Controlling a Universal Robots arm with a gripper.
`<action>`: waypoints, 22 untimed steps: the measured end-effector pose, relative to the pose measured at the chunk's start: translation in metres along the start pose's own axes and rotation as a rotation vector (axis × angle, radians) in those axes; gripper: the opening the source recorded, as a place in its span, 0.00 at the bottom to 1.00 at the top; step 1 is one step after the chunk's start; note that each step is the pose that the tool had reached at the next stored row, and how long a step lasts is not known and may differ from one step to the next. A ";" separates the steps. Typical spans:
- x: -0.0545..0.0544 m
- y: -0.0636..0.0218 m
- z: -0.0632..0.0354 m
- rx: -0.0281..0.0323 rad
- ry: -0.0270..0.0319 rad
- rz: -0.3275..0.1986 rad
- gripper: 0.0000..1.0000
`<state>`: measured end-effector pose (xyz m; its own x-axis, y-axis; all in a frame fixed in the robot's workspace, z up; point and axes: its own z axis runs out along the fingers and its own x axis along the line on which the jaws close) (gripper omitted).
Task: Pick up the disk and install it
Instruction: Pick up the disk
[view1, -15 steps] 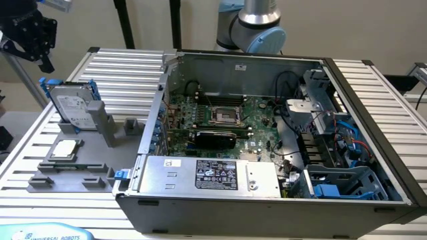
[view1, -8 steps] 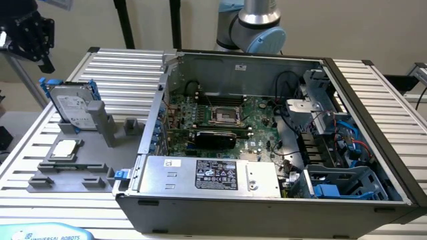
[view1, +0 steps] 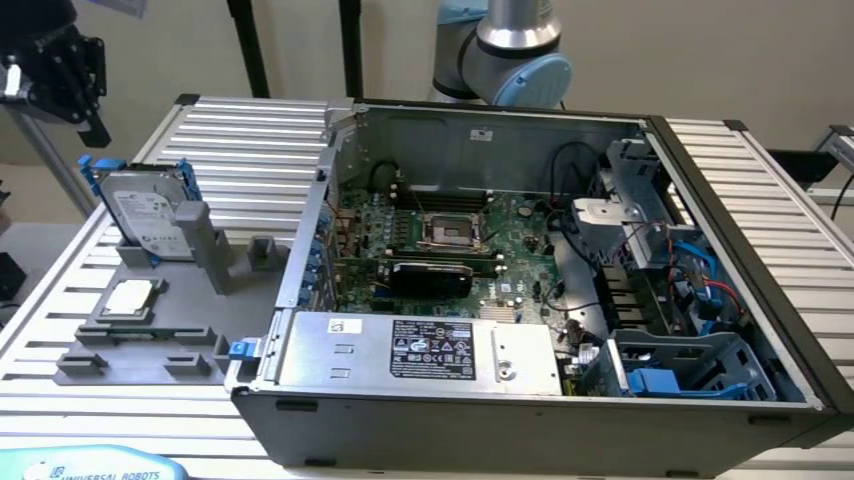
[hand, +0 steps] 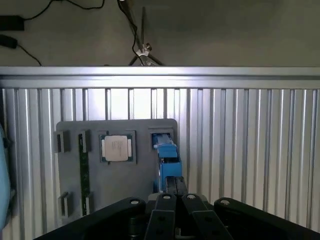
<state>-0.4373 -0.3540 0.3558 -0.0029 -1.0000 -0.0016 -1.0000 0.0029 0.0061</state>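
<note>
Overhead at the exterior view's far left hangs the gripper (hand: 175, 180), fingers pressed together and empty. Directly below it the disk (view1: 144, 215) stands on edge in the grey holder (view1: 200, 312), its slim blue-framed top edge running lengthwise beneath the fingertips. The open computer case (view1: 534, 440) sits to the right.

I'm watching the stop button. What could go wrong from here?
The disk stands on edge in a grey holder, the gripper above it: a skewed approach might hit its blue frame. The processor chip lies close by and could be knocked. Cables beside the blue drive bay could snag it.
</note>
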 end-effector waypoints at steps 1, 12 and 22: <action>0.000 -0.0001 0.0002 0.0007 0.0000 -0.004 0.11; 0.000 -0.0005 0.0048 0.0010 0.0000 -0.004 0.47; 0.000 -0.0007 0.0218 0.0010 -0.0003 0.042 0.54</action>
<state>-0.4368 -0.3540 0.3339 -0.0453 -0.9990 -0.0017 -0.9990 0.0453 0.0052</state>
